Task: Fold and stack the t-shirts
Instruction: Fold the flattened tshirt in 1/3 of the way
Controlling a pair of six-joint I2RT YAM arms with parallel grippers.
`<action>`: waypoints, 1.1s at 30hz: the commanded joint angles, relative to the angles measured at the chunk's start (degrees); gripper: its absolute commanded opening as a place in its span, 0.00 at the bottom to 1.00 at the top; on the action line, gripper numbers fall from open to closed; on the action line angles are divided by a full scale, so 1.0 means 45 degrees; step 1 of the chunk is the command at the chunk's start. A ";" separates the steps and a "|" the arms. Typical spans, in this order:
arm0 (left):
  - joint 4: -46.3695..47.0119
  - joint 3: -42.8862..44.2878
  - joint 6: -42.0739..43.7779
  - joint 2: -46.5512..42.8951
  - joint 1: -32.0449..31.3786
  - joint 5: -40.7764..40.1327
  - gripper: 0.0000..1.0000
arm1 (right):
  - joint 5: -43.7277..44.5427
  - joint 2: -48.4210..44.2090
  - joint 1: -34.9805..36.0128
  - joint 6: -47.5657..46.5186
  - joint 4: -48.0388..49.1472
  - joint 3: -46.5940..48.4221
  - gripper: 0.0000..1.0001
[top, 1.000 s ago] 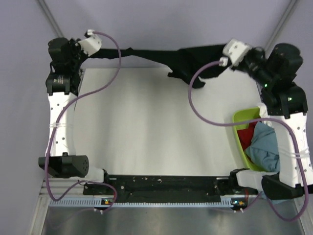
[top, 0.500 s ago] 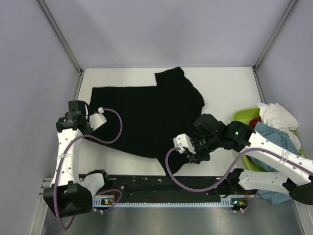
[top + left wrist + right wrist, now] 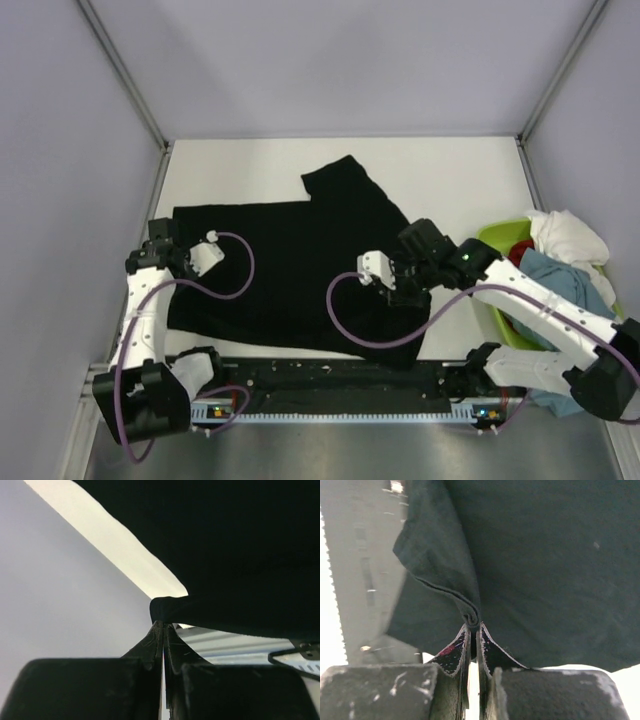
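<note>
Lime-green basket (image 3: 493,239) at rt edge of white table (image 3: 455,175)

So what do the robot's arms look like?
The left arm and right arm are white tubes with black joints. A purple cable loops off each. The left gripper and right gripper are black, with two pointed fingers; the right one's look scuffed, with a pink smear.

White table (image 3: 460,170), 1 black t-shirt (image 3: 290,260) spread mostly flat from near the left edge across the middle to the near edge, 1 part reaching toward the far edge, lime-green basket (image 3: 492,238) at the right edge.
</note>
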 commanded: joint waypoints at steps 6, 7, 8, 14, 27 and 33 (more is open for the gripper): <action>0.3671 -0.1218 -0.0937 0.1072 0.0036 -0.0713 0.00 | 0.3042 0.2276 -0.2026 -0.1062 0.5852 -0.0415 0.00; 0.3963 -0.1316 -0.1054 0.1208 0.0036 -0.0986 0.00 | 0.3004 0.2373 -0.2163 -0.1334 0.6107 -0.0376 0.00; 0.4237 -0.1394 -0.1190 0.1306 0.0036 -0.1220 0.00 | 0.2984 0.2471 -0.2203 -0.1607 0.6322 -0.0395 0.00; 0.4942 -0.1901 -0.1875 0.2009 0.0055 -0.2237 0.00 | 0.2944 0.3603 -0.2301 -0.2742 0.7145 -0.0221 0.00; 0.6426 -0.2332 -0.2715 0.2731 0.0055 -0.3332 0.00 | 0.3901 0.4874 -0.2516 -0.2821 0.8062 0.0425 0.00; 0.7168 -0.2391 -0.2793 0.3532 0.0094 -0.3683 0.00 | 0.4058 0.5323 -0.2809 -0.2451 0.8043 0.0756 0.00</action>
